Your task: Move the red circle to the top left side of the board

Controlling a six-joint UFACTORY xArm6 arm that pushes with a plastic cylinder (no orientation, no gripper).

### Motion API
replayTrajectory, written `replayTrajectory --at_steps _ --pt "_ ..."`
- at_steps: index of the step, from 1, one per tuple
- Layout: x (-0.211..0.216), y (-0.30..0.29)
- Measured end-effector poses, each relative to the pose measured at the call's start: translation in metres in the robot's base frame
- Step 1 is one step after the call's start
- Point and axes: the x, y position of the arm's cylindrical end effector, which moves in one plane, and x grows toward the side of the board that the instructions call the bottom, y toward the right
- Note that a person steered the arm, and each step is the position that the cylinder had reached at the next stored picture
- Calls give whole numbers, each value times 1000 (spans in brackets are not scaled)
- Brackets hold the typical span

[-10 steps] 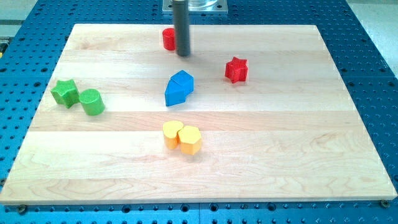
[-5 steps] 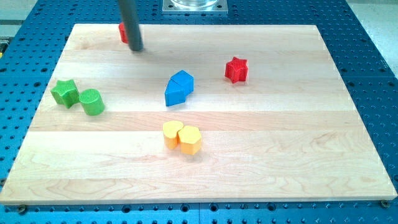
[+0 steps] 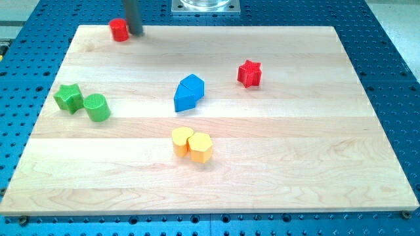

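The red circle (image 3: 119, 30) stands near the board's top edge, towards the top left corner. My tip (image 3: 134, 31) is just to its right, touching or nearly touching its side. The dark rod rises from there out of the view's top.
A red star (image 3: 249, 73) lies right of centre. Two blue blocks (image 3: 189, 92) sit together mid-board. A green star (image 3: 68, 97) and a green cylinder (image 3: 97, 107) are at the left. A yellow heart (image 3: 182, 141) and a yellow hexagon (image 3: 201, 147) touch below centre. The wooden board (image 3: 295, 170) rests on a blue perforated table.
My tip has moved left along the top edge, and the red circle has slid left with it from near top centre to near the top left corner.
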Motion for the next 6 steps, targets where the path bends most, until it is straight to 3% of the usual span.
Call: replayTrajectory --at_steps 1,2,3,5,6 --pt "6 -16" --pt "24 29" --pt "60 -35" --pt "45 -29" --pt "46 90"
